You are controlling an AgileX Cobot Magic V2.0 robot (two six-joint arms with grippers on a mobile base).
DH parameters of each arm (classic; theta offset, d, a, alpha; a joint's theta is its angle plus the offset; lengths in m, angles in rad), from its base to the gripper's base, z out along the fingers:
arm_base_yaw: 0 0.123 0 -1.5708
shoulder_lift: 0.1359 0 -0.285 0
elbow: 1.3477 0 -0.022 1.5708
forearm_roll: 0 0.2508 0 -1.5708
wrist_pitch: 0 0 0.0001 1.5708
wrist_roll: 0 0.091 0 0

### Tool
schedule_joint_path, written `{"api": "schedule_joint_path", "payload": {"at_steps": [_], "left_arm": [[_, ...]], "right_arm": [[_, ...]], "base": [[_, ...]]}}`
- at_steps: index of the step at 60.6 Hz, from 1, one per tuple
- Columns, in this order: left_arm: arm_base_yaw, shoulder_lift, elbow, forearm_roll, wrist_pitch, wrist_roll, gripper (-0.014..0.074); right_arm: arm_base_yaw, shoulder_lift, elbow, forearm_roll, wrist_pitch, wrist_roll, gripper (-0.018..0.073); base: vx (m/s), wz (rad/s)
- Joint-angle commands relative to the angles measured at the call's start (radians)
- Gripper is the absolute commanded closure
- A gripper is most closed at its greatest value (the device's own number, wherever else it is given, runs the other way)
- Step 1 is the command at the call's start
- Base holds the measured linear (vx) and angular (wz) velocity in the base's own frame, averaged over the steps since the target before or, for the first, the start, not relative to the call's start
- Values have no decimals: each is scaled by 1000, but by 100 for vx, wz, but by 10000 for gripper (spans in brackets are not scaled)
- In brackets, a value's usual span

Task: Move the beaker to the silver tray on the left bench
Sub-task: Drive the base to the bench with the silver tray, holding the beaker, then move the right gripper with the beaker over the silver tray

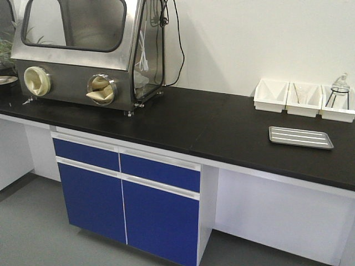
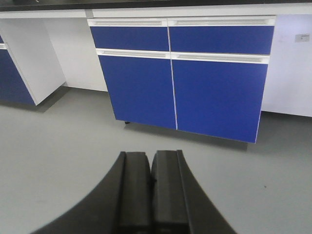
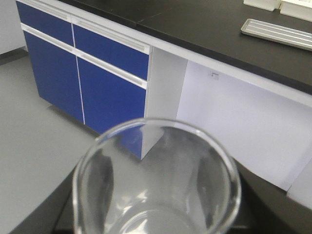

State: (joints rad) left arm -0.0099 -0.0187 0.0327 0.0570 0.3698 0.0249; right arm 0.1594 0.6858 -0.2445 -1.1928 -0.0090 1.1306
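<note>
Black bench point(image 1: 194, 119) spans the front view, with a steel glovebox point(image 1: 83, 50) at its upper left, blue cabinets point(image 1: 127, 194) beneath, and the tray point(image 1: 301, 137) at the right. The tray's long side lies along the bench edge, and nothing is in it. Behind it, at the upper right, stand white bins point(image 1: 288, 97); a glass piece on a wire stand shows at the far one. My left gripper point(image 2: 151, 195) is clenched on nothing, pads pressed together, aimed at cabinets and floor. My right gripper point(image 3: 156, 222) grasps the beaker point(image 3: 156, 170), which fills the lower frame of that wrist view, mouth toward the lens, with no contents. From there the tray lies at the upper right, beyond the gripper and lower than it, so I judge my right arm must reach forward-right.
</note>
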Motion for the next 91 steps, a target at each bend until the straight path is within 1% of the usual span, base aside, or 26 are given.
{"api": "schedule_joint_path", "payload": {"at_steps": [1, 13, 50, 91], "left_arm": [[-6, -8, 20, -3, -76, -2, 595], [-6, -8, 20, -3, -76, -2, 595], [-6, -8, 20, -3, -76, -2, 595], [-6, -8, 20, -3, -76, -2, 595]], "right_arm": [[-3, 2, -30, -8, -27, 0, 571], [-3, 2, -30, -8, -26, 0, 571], [-3, 2, -30, -8, -27, -1, 571], [-3, 2, -30, -8, -29, -1, 571]], "base": [[42, -2], [43, -15], [42, -32], [34, -28]]}}
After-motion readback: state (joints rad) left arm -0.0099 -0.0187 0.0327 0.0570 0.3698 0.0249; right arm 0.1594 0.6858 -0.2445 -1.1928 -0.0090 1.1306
